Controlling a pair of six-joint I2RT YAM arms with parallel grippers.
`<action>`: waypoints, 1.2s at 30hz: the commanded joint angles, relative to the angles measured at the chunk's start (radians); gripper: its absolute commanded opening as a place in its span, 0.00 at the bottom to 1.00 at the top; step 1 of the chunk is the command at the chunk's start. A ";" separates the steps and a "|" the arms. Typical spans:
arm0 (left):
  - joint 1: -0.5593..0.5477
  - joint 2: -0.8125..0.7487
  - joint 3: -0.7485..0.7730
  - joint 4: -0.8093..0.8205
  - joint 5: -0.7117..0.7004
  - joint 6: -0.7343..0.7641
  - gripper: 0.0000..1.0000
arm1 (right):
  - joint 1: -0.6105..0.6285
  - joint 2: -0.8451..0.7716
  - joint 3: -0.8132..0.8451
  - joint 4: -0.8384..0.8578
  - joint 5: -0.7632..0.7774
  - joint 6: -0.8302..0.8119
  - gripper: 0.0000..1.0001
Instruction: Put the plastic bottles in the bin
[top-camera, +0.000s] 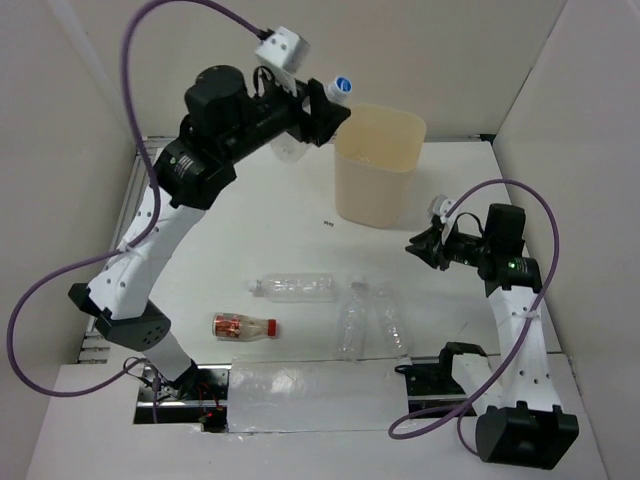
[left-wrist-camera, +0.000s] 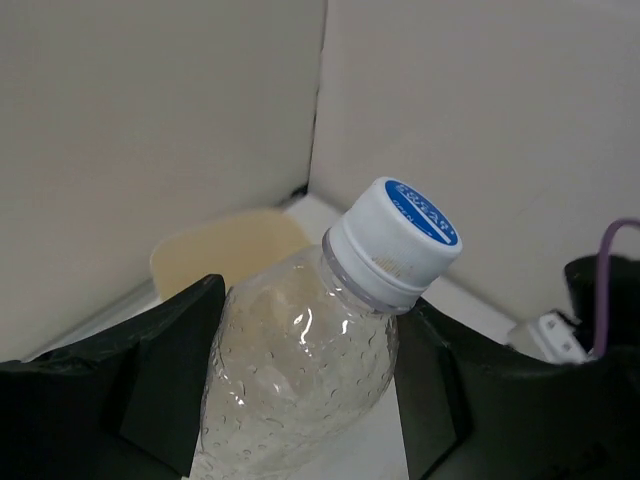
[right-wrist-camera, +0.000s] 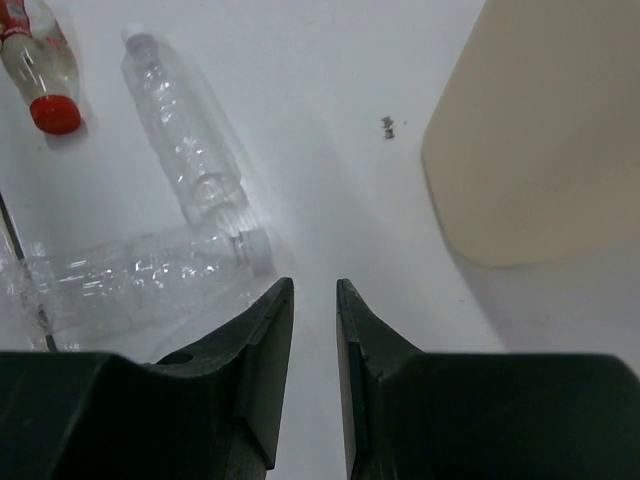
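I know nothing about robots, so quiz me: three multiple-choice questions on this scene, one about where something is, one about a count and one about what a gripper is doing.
1. Where is the blue-topped bottle?
A. raised beside the rim of the bin
B. deep inside the bin
C. on the floor

2. How many bottles lie on the table?
A. two
B. four
C. seven

3. What is the left gripper doing?
A. open, holding nothing
B. closed on a bottle
C. pressing on the bin

Answers:
1 A: the top view shows its cap in the air, just left of the bin's rim.
2 B: three clear bottles and one red-capped bottle lie there.
3 B: in the left wrist view, the black fingers sit against both sides of the blue-topped bottle.
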 joint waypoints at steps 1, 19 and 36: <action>0.048 0.035 -0.084 0.380 0.190 -0.160 0.16 | -0.006 -0.047 -0.030 -0.065 0.037 -0.052 0.32; 0.086 0.526 0.143 0.782 0.184 -0.472 0.86 | -0.024 -0.187 -0.148 -0.091 0.086 -0.047 0.76; 0.126 -0.127 -0.427 0.412 0.005 -0.311 1.00 | 0.434 0.218 -0.139 0.274 0.148 -0.290 0.99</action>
